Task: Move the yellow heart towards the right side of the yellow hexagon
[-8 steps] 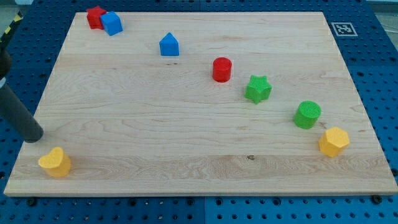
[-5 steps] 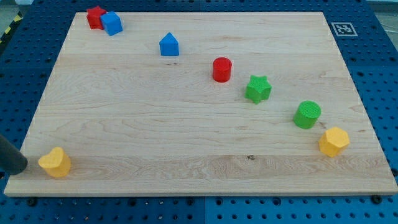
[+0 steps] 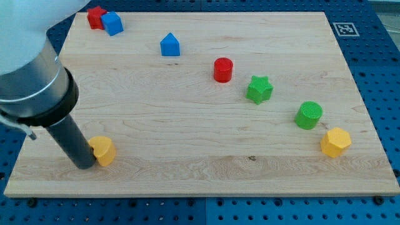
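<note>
The yellow heart lies on the wooden board near the view's bottom left. My tip is right against the heart's left side, touching it. The dark rod and the arm's grey body rise from there to the view's top left. The yellow hexagon sits near the board's right edge, far to the right of the heart.
A green cylinder sits just up-left of the hexagon. A green star, a red cylinder and a blue house-shaped block run diagonally up-left. A red block and a blue block sit at the top left corner.
My tip has come in from the board's left edge and pushed the yellow heart to the right and slightly up. The other blocks have not moved.
</note>
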`<state>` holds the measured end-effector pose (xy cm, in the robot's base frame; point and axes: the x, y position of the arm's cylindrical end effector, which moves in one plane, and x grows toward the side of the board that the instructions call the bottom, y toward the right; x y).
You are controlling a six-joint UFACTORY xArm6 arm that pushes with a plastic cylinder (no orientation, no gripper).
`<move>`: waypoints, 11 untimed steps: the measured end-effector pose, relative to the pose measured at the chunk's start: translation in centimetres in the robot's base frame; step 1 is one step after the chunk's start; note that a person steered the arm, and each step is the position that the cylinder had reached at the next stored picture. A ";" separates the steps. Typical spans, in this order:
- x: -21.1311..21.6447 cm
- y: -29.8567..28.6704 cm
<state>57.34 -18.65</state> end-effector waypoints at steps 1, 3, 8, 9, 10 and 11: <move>-0.3 0.0; -2.2 1.8; -2.8 5.4; -3.4 5.4; -3.6 5.4; -3.6 5.4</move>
<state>53.78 -13.25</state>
